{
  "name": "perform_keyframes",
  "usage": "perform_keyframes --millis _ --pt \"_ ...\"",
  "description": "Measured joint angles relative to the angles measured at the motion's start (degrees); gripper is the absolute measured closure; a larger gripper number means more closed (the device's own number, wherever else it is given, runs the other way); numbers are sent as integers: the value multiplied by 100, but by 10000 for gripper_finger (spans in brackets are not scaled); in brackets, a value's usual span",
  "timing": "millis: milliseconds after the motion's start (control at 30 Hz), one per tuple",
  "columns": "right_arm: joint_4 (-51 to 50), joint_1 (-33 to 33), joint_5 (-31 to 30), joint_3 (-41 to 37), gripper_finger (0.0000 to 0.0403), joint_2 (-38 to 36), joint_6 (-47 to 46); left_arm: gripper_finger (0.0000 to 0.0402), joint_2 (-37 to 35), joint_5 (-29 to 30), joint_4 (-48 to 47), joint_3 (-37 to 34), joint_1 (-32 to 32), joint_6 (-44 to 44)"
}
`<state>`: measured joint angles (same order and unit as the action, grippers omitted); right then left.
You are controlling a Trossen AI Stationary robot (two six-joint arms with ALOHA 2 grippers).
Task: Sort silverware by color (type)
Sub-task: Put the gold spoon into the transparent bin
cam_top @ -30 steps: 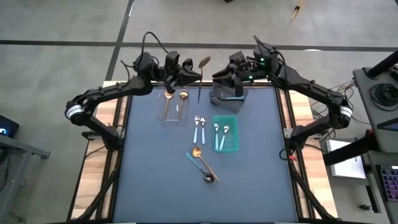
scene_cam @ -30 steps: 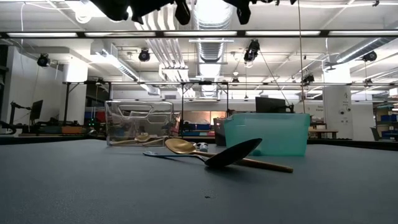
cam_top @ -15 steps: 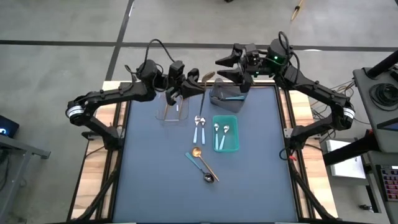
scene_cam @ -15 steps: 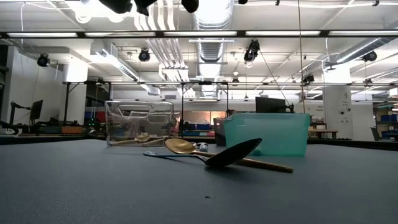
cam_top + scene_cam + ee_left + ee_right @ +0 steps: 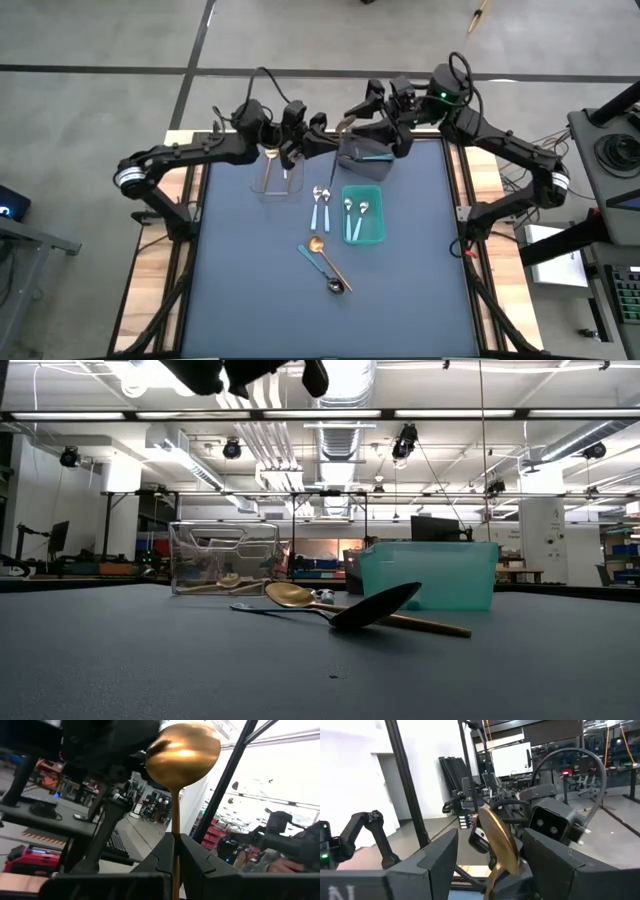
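Note:
My left gripper [image 5: 325, 136] is shut on a gold spoon [image 5: 344, 125] held high over the table's far edge, between the clear bin [image 5: 275, 172] and the grey bin [image 5: 362, 158]. My right gripper [image 5: 363, 112] is open. Its two fingers stand on either side of the spoon's bowl [image 5: 497, 842] without touching it. The clear bin holds gold spoons, the grey bin a teal-handled one, and the teal bin [image 5: 362, 214] two spoons. Two blue-handled spoons [image 5: 320, 205] lie flat on the mat. A gold spoon and a dark teal-handled spoon [image 5: 328, 266] lie crossed nearer. My left gripper pinches the gold spoon's handle [image 5: 174, 822] between its two fingers, a short way below the bowl [image 5: 182, 755]. The fingers come about level from the table's left and lie across the handle. The spoon stands upright, bowl up, lifted clear of table and bins.
The three bins stand close together at the far middle of the dark mat [image 5: 250, 290]. The crossed spoons [image 5: 340, 608] lie in the middle of the mat. Wooden table edges [image 5: 165, 250] flank the mat on both sides.
My left gripper has carried the gold spoon toward the table's right, from beside the clear bin to the right gripper, keeping it upright. My right gripper has risen from the grey bin, tipped up to about level and opened about halfway.

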<state>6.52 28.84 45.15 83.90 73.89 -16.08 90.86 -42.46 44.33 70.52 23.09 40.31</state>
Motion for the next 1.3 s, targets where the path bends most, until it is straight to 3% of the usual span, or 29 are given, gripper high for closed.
perform_keyframes --millis 200,400,567,767,867,1133,1300 --pt "-19 -48 184 15 188 125 17 401 450 -13 1131 127 -17 627" --pt "53 -50 202 24 208 122 70 401 850 -235 1305 485 -17 1011" --pt "159 -48 338 24 263 122 99 401 1051 -481 1414 781 -20 1172" --pt "154 -46 477 23 377 120 173 401 1136 -539 1404 931 -20 1184" --pt "146 -46 471 23 384 100 194 397 1136 -524 1414 913 -24 1315" --pt "154 -46 527 22 387 70 -14 322 1136 -678 1367 945 95 1627" --pt "-191 49 345 22 388 70 -242 271 1133 -1292 1040 1161 518 1905"
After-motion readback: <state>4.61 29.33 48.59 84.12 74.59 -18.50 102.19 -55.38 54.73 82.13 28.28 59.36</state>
